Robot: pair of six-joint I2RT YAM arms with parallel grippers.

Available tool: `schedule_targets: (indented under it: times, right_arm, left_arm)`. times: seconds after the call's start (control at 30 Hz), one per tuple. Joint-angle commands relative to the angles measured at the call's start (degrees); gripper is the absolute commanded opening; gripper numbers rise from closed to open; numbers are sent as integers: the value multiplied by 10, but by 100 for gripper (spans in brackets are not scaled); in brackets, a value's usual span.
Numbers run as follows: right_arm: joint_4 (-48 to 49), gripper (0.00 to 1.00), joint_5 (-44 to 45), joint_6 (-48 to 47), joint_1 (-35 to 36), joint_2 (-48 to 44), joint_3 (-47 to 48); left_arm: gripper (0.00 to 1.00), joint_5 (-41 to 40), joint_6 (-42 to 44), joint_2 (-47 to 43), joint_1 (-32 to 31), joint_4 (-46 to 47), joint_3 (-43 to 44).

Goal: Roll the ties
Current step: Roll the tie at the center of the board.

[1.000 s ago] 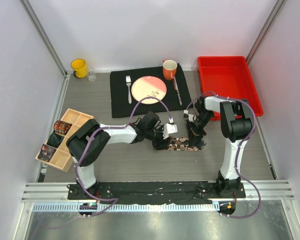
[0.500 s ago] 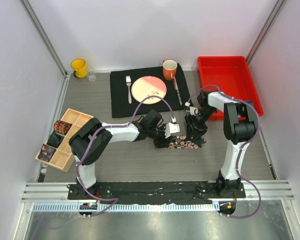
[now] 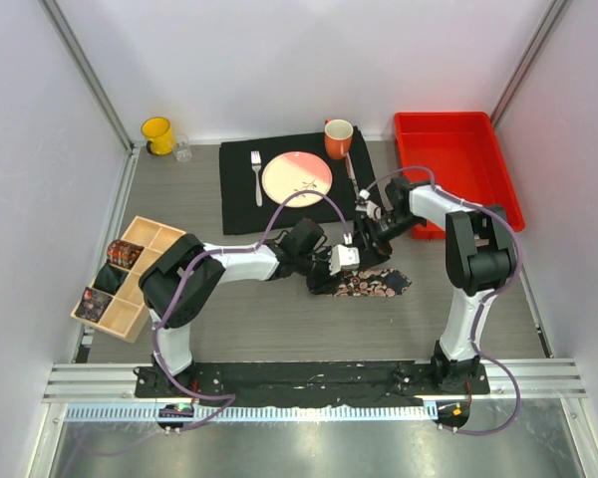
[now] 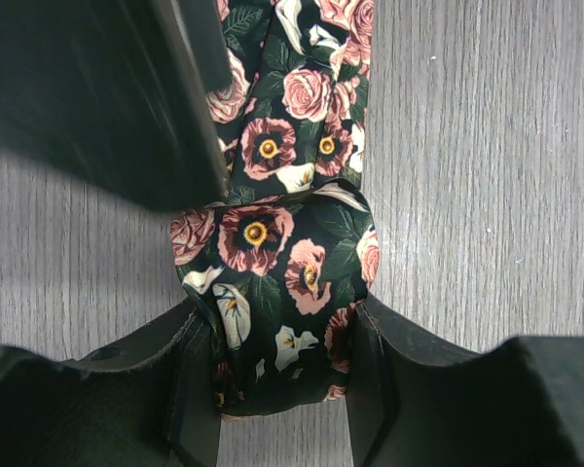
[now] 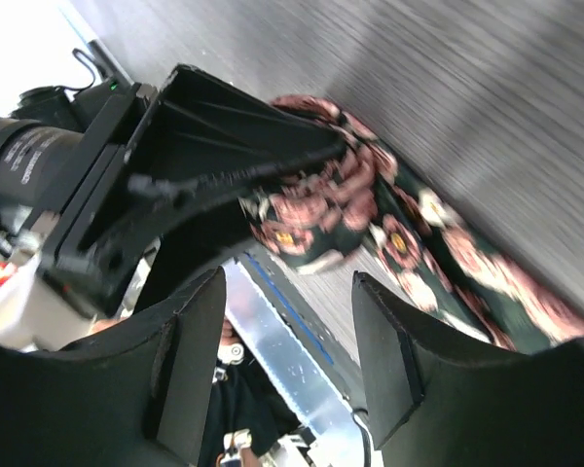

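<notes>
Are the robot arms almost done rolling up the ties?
Partly. Some rolled ties already sit in the wooden box. The left gripper is pinching the rolled-up start of the flowery tie, while the right gripper is open and off it. The tie's flat end on the table is not yet rolled. That roll probably goes in the box afterwards.

In the left wrist view, the floral tie (image 4: 282, 282) runs off the top edge, its upper left hidden by a dark blurred shape (image 4: 97, 97). From above, the left gripper (image 3: 327, 277) covers its rolled end. The right wrist view shows it blurred.
</notes>
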Motion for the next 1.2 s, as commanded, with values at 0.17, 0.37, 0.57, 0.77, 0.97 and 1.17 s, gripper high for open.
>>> schedule_targets:
  times: [0.17,0.37,0.57,0.77,0.97,1.17]
  right_arm:
    - [54,58,-38,-2,33,38,-24]
    - [62,47,-37,-2,44,55,-29]
    - [53,1,26,-17,42,56,-37]
    - [53,1,114,-17,39,73,-40]
    - [69,1,209,-8,33,86,-35]
    - [82,1,279,-7,33,86,-40]
  left_arm:
    - [16,-40,15,48,2,-82,-16]
    - [16,-36,13,48,2,-79,-18]
    - [22,-38,11,43,3,-79,-18]
    - [57,13,-21,2,21,-25,-28]
    - [71,59,-69,-36,26,80,-49]
    - [80,63,-94,-34,30,174,-81]
